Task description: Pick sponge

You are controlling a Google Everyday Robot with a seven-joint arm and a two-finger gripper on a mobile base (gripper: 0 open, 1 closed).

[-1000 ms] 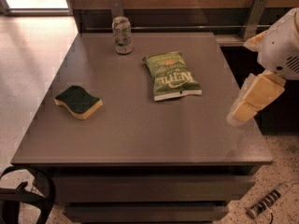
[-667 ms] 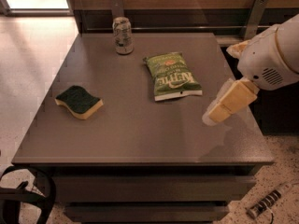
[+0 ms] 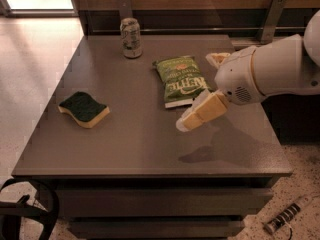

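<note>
Camera view: end effector (image 3: 197, 91) over the right half of the desk (image 3: 150, 149), sponge (image 3: 84, 109) on the left.
The sponge lies flat near the desk's left edge, dark green side up, well apart from the end effector. The end effector's yellow-padded fingers (image 3: 202, 111) are spread apart and grip nothing, and the lower one is at the near right corner of the green chip bag (image 3: 180, 79). A can (image 3: 131, 38) stands upright at the back.

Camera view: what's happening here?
The robot's arm reaches in from the right. Its pincer hangs open over the table by the chip bag's near edge, holding nothing. The sponge lies untouched on the table's left side, well apart from it. A can stands at the back.
</note>
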